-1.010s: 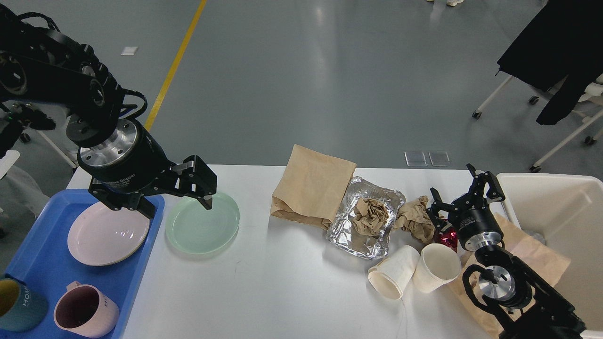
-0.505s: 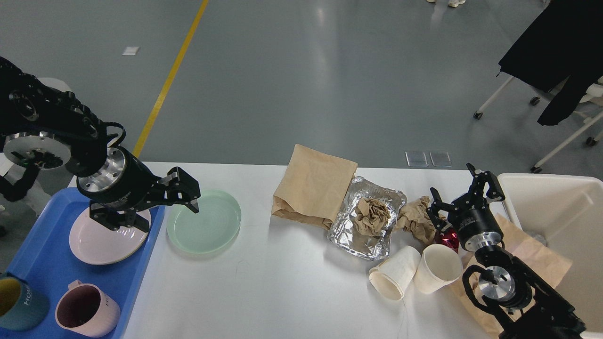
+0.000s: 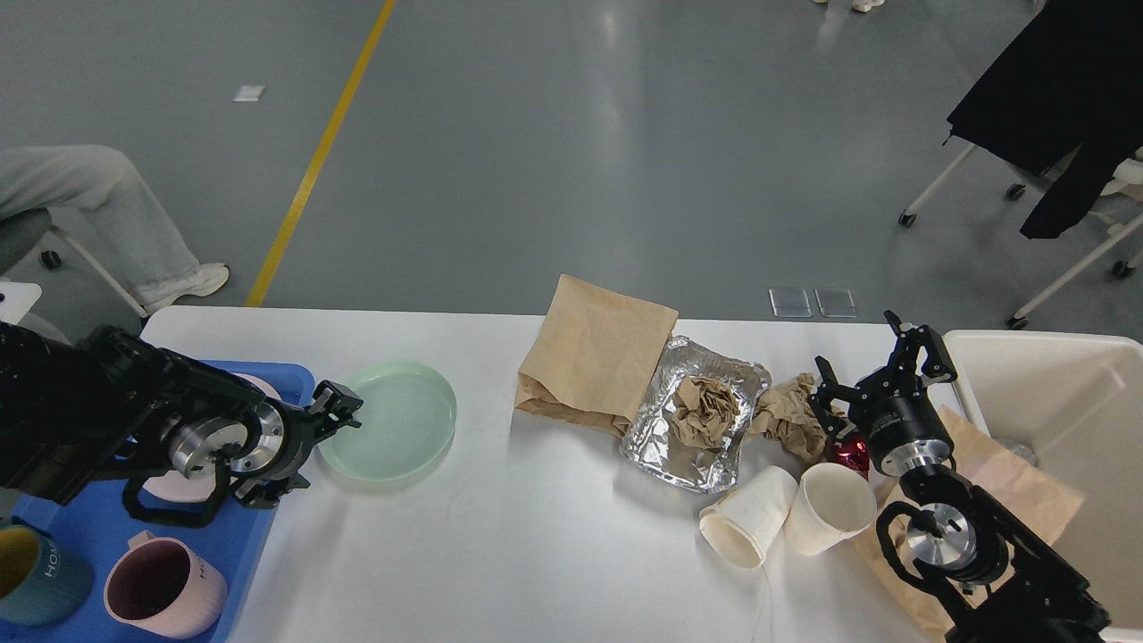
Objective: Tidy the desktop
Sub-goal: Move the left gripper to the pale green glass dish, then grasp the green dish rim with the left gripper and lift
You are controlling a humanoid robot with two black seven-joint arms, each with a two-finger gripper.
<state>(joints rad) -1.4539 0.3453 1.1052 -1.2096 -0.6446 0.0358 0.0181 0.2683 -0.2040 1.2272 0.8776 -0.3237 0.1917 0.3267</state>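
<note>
The desktop fills the lower half of the head view, its far edge running straight across and its far left corner rounded. The near middle of it is bare, a broad open stretch between the green plate on the left and the 2 paper cups on the right. A blue tray covers the left end and a cream bin stands at the right end. The left gripper sits low at the tray's right edge, just beside the green plate's left rim; its upper finger reaches that rim, and the fingers are spread apart with nothing between them. The right gripper hangs above the desktop's far right part with its fingers spread wide and nothing between them, just beside a crumpled brown paper and a small red object. A brown paper bag lies flat near the far edge, touching a foil tray that holds another wad of paper. The tray carries a pink plate, mostly hidden by the arm, a pink mug and a teal mug. The desktop itself is white, smooth and matte, with soft shadows under the arms.
</note>
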